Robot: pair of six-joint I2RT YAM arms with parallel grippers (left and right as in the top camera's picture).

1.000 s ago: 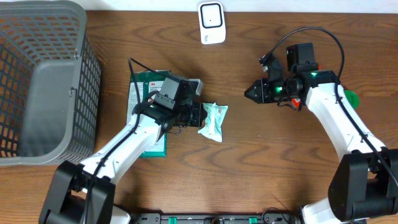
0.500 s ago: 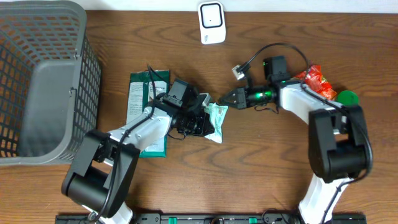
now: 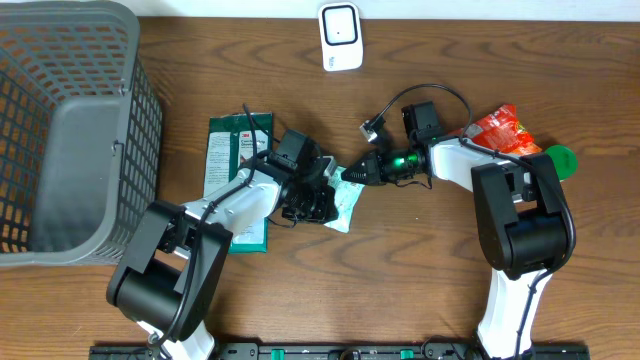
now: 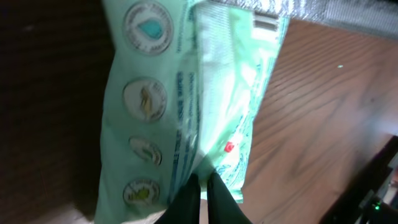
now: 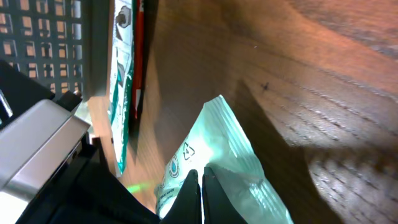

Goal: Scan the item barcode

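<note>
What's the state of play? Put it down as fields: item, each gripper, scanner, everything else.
item: pale green packet, between the two grippers
left gripper: shut on the packet's edge
right gripper: shut and empty, just over the packet's other end
scanner: white, at the top of the overhead view, well apart from the packet
other: grey basket, green 3M pack, red snack bag

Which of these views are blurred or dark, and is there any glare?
Left wrist view: the green packet is out of focus, and the left edge is dark. Right wrist view: a bright greenish glow falls on the table beside the packet; the table grain is sharp. Overhead view: even light, sharp.
</note>
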